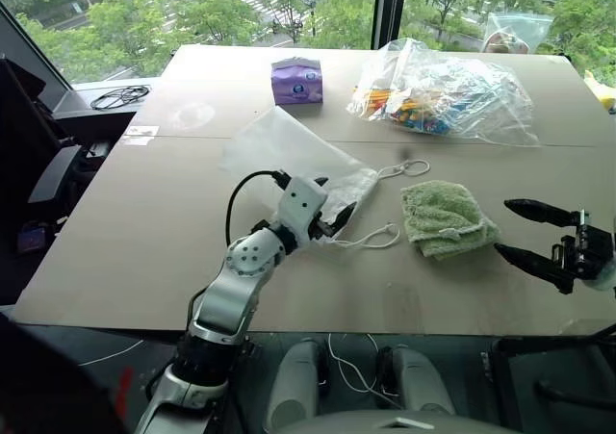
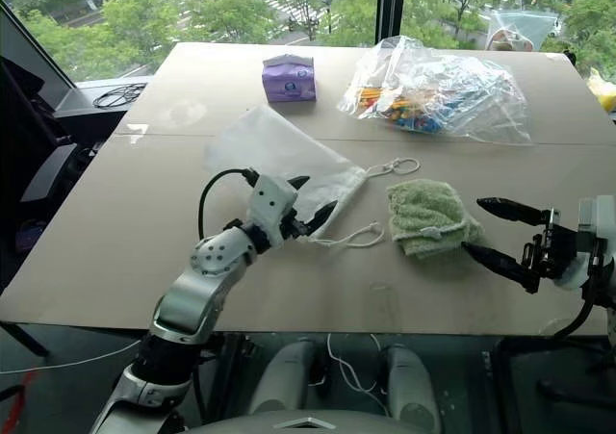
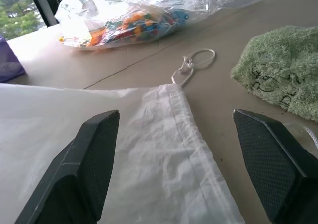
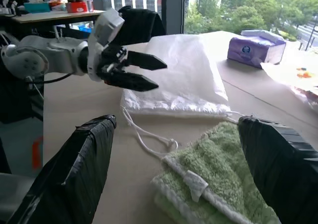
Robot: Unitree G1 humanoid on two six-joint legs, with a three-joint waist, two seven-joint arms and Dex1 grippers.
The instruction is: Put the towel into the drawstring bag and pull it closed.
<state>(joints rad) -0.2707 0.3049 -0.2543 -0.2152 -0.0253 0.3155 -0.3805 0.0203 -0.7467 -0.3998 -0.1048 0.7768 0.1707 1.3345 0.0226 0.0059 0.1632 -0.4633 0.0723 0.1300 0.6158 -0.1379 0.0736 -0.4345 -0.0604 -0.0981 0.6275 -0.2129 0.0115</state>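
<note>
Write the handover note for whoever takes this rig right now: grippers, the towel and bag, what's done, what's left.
Left gripper: open, empty, over the mouth end of the drawstring bag.
Right gripper: open, empty, just right of the towel.
Bag lies flat on the table, its cords loose; the towel lies beside its mouth.
Done: nothing.
Left: open the bag, put the towel in, pull the cords.

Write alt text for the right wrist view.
A folded light green terry towel lies between the right tool's open black fingers. Beyond it lies a flat translucent white drawstring bag, with the left tool open above its mouth edge.
</note>
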